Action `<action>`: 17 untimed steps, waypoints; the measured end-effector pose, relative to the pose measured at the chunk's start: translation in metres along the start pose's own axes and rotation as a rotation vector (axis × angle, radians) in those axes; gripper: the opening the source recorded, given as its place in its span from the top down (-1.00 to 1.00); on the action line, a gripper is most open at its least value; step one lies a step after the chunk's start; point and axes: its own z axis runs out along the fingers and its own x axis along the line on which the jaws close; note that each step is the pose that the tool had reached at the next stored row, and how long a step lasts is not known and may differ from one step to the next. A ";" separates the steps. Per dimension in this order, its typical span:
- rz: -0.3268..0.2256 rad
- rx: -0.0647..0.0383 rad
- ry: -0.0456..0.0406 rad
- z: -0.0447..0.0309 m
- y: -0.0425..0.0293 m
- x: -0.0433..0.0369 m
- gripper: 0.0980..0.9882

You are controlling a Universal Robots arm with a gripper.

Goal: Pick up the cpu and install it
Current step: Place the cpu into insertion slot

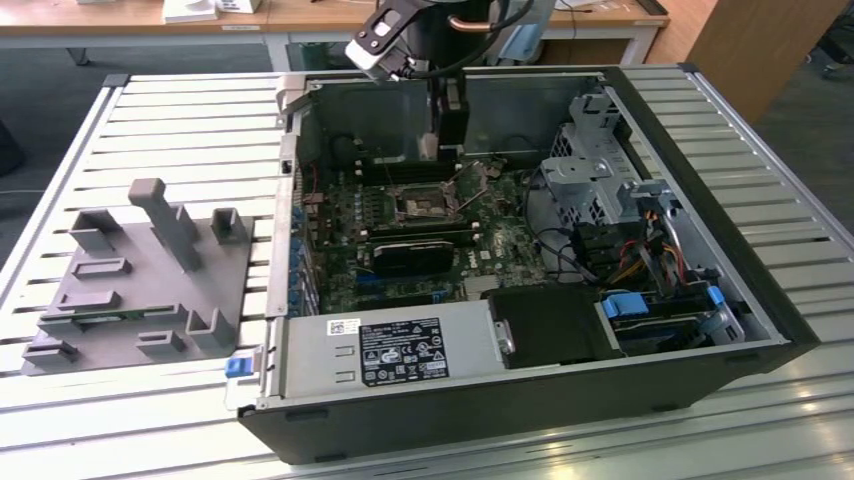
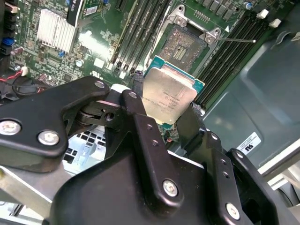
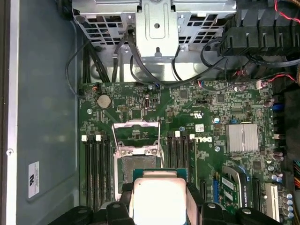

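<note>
The cpu [image 2: 169,95], a small square chip with a silvery top plate and a green rim, is held edge to edge between my black fingers [image 2: 136,110]. My gripper [image 2: 164,104] is shut on it. The chip [image 3: 157,199] hangs above the motherboard, just beside the open socket [image 3: 137,164], whose metal frame lid [image 3: 136,133] is flipped up. In the exterior view my gripper [image 1: 441,135] reaches down into the open computer case, above and slightly behind the socket [image 1: 424,203].
The case [image 1: 721,200] lies open on a slatted table. Memory slots [image 3: 96,171] flank the socket. A drive cage [image 1: 594,165], cables [image 1: 627,250] and a power supply [image 1: 387,350] crowd the case. A grey tray [image 1: 134,290] sits at the exterior view's left.
</note>
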 end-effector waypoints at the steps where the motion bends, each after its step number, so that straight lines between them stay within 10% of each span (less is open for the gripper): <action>1: 0.000 0.000 0.0001 0.0018 -0.0001 0.0000 0.02; 17: -0.035 0.000 0.0022 0.0170 -0.0011 0.0001 0.02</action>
